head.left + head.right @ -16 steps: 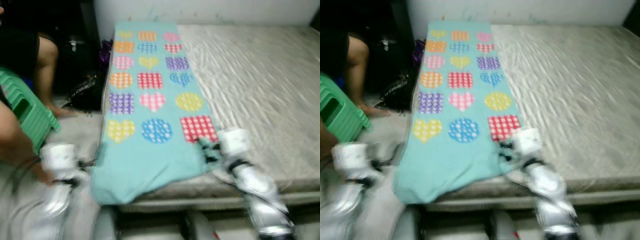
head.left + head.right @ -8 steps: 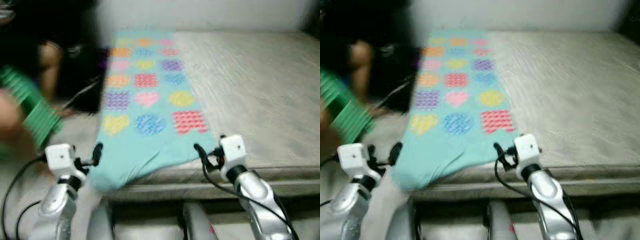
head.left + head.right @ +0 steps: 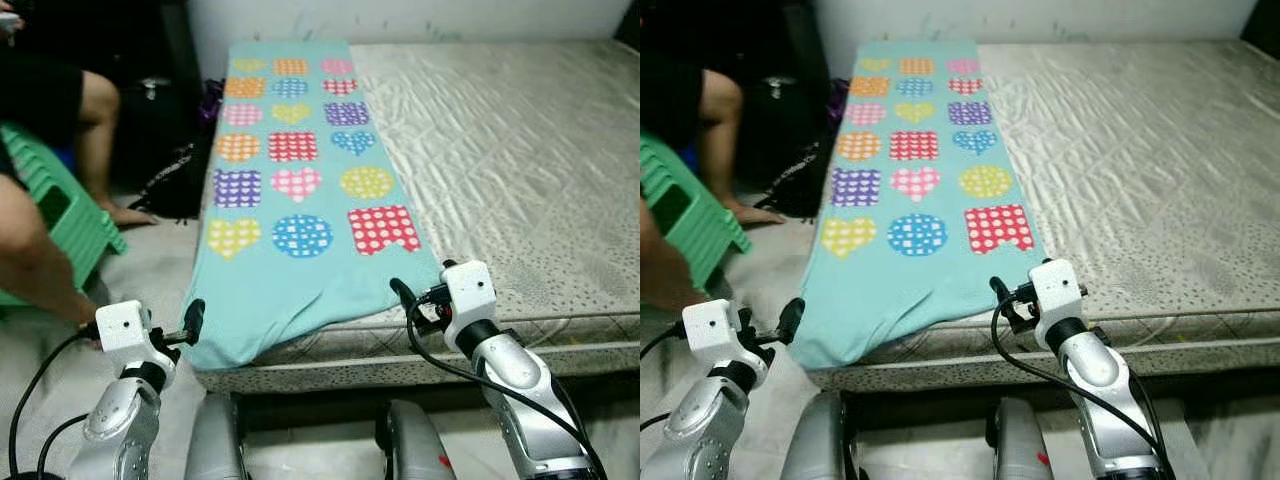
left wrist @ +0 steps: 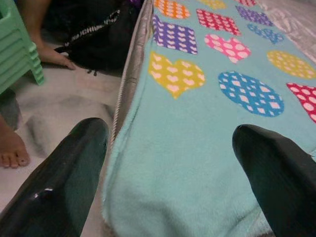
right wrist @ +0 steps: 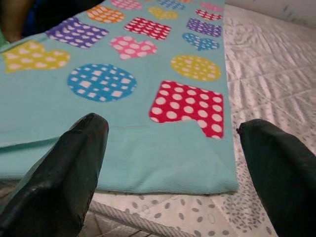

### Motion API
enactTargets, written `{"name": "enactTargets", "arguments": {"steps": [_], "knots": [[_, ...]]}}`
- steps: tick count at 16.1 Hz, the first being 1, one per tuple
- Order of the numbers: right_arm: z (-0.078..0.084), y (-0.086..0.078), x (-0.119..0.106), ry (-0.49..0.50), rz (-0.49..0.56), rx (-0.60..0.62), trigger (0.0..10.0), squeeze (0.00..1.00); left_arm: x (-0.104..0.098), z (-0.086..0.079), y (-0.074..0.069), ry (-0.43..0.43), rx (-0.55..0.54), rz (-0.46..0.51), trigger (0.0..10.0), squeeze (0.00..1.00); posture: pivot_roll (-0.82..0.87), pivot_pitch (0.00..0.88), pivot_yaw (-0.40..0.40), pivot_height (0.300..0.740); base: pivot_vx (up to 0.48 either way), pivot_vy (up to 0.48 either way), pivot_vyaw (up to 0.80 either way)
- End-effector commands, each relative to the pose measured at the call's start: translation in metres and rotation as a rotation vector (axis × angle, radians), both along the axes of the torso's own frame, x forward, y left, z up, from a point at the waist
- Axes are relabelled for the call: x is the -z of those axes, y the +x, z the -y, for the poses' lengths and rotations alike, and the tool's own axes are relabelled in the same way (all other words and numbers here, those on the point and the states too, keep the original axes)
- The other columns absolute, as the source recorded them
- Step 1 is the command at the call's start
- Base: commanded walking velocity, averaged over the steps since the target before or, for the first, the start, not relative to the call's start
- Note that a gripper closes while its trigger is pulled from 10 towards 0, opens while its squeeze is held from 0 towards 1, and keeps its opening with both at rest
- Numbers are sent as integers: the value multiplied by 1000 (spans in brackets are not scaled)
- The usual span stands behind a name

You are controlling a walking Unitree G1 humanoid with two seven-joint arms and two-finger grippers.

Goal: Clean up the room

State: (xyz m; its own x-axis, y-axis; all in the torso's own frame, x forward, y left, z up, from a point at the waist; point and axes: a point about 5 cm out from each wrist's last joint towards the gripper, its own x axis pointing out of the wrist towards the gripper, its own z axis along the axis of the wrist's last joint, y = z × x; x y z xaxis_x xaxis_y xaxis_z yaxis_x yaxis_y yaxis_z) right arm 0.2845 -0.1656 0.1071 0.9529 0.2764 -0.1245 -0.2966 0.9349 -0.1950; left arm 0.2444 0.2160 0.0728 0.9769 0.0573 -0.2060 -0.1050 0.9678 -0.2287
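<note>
Lying flat along the left side of the mattress (image 3: 520,160), the turquoise blanket (image 3: 290,240) runs from the top centre of the head views down to the lower left, where its near corner hangs a little over the mattress edge. It has three columns of dotted shapes in many colours: hearts, circles and squares. A red square with white dots (image 3: 382,228) is the shape closest to the right gripper, and a yellow heart (image 3: 232,236) is closest to the left one.

Both grippers are at the near end of the blanket, in the lower part of the frame. The left gripper (image 4: 168,153) is at the hanging corner, and its two black fingers are spread wide with nothing between them; one finger is over the floor side, the other over the blanket. The right gripper (image 5: 173,148) is at the right corner of the near edge, also with its fingers wide apart and not holding anything. Whether the fingers touch the cloth I cannot tell.

At the left of the frame a person sits, with a knee (image 3: 95,90) and a bare foot (image 3: 125,214) on the floor. Next to it there is a green plastic stool (image 3: 55,225). A black bag (image 3: 175,180) lies on the floor between the foot and the mattress side.
</note>
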Motion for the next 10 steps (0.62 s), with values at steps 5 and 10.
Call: {"name": "enactTargets", "arguments": {"steps": [5, 10], "knots": [[-14, 24, 6, -45, -128, 49, 10000, 0, 12, -3, 4, -52, -64, -110, 10000, 0, -153, 119, -17, 571, 0, 0, 0], [-70, 47, 16, 48, -170, 83, 10000, 0, 26, 15, 17, -104, -24, -183, 10000, 0, -119, 185, -12, 571, 0, 0, 0]]}}
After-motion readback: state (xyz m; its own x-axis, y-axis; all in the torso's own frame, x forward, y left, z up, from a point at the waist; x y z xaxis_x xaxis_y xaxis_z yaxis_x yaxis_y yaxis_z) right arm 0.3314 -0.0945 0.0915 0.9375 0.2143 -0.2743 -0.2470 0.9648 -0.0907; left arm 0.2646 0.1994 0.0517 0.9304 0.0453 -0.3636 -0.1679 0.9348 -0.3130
